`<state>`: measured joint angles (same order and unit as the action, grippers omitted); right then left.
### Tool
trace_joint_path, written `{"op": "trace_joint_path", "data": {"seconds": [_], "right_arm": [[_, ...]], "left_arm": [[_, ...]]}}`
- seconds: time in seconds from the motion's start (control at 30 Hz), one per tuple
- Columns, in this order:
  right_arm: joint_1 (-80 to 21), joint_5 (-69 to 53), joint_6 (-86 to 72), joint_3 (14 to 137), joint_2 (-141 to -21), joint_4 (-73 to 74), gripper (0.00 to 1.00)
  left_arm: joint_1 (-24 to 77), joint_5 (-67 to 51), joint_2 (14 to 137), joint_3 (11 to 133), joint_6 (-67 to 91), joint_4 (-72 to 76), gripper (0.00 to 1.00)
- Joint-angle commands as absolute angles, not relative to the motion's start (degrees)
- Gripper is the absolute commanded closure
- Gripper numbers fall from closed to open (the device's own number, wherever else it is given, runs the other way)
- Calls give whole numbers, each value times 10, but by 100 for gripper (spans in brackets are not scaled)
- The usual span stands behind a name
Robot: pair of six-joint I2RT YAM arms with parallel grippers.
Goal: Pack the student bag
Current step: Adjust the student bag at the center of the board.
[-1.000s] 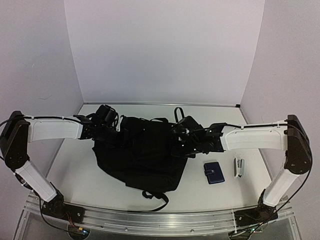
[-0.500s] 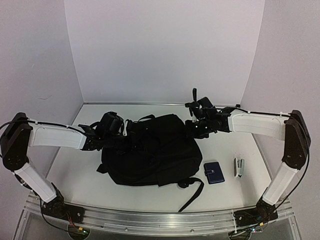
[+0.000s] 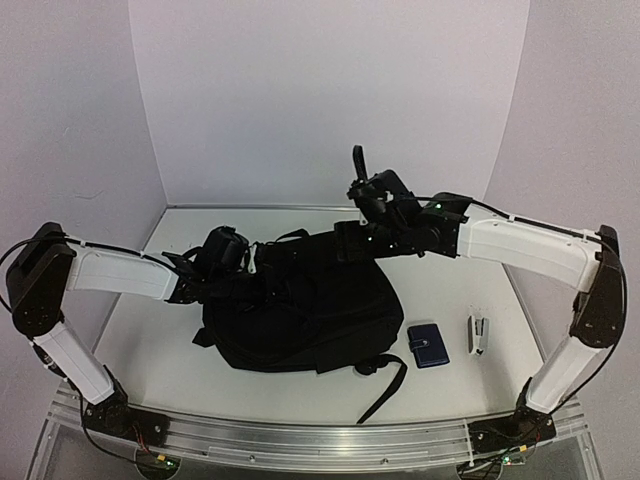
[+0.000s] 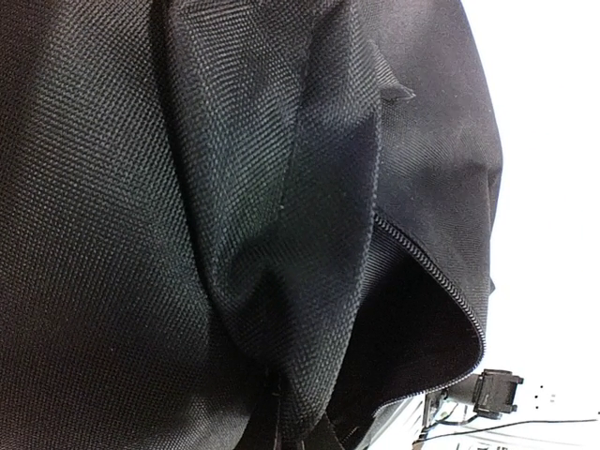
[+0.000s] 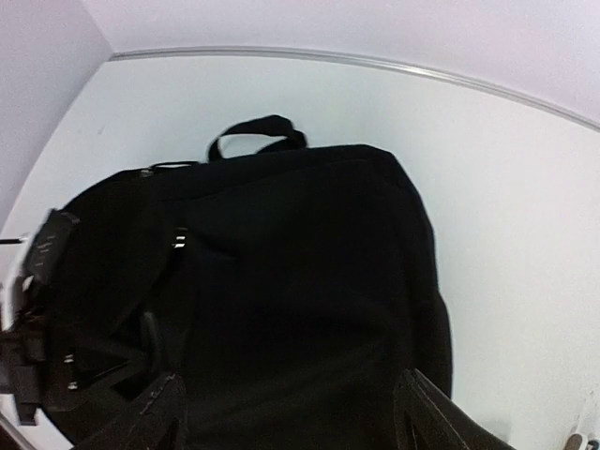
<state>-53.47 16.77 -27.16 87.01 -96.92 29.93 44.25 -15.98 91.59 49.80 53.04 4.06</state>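
Observation:
The student bag (image 3: 300,312), a large black backpack, lies flat mid-table with a strap trailing toward the front edge. My left gripper (image 3: 252,282) is pressed into its upper left side, shut on a fold of the fabric. In the left wrist view that fold (image 4: 309,281) fills the frame beside the open zipper (image 4: 433,272); the fingertips just show at the bottom edge. My right gripper (image 3: 347,240) hovers above the bag's far right corner, open and holding nothing. In the right wrist view its fingertips (image 5: 155,412) stand wide apart over the student bag (image 5: 300,272), whose carry handle (image 5: 255,131) points to the back wall.
A small dark-blue wallet (image 3: 428,345) and a grey stapler (image 3: 479,334) lie on the white table to the right of the bag. Walls close in the table at the back and both sides.
My right gripper has opened, let go of the bag and risen toward the back. The bag has shifted a little to the right, its strap still trailing forward. The left gripper keeps its hold.

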Motion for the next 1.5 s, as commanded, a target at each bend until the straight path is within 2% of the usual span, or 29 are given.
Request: {"op": "trace_joint_path", "data": {"seconds": [0.0,0.37,0.67,0.9,1.0,1.13,1.3,1.37,1.47], "right_arm": [[-585,231,-270,935,-1008,345,23],[-655,353,-274,1091,-1179,454,13],[-658,377,-284,1105,-1236,483,10],[-657,455,-331,1122,-1264,532,9],[-657,488,-365,1132,-1264,559,18],[-657,510,-395,1150,-1247,591,46],[-657,522,-427,1144,-1208,614,75],[-656,526,-445,1136,-1194,627,80],[-641,519,-473,1117,-1171,640,82]], "left_arm": [[440,-167,920,490,537,48,100],[440,-153,895,476,540,46,100],[440,-150,890,475,540,41,100],[440,-148,889,474,541,41,100],[440,-143,887,473,541,37,100],[440,-126,884,472,546,25,100],[436,-100,880,463,567,7,100],[428,-94,874,451,576,9,100],[415,-82,854,426,588,15,100]]}}
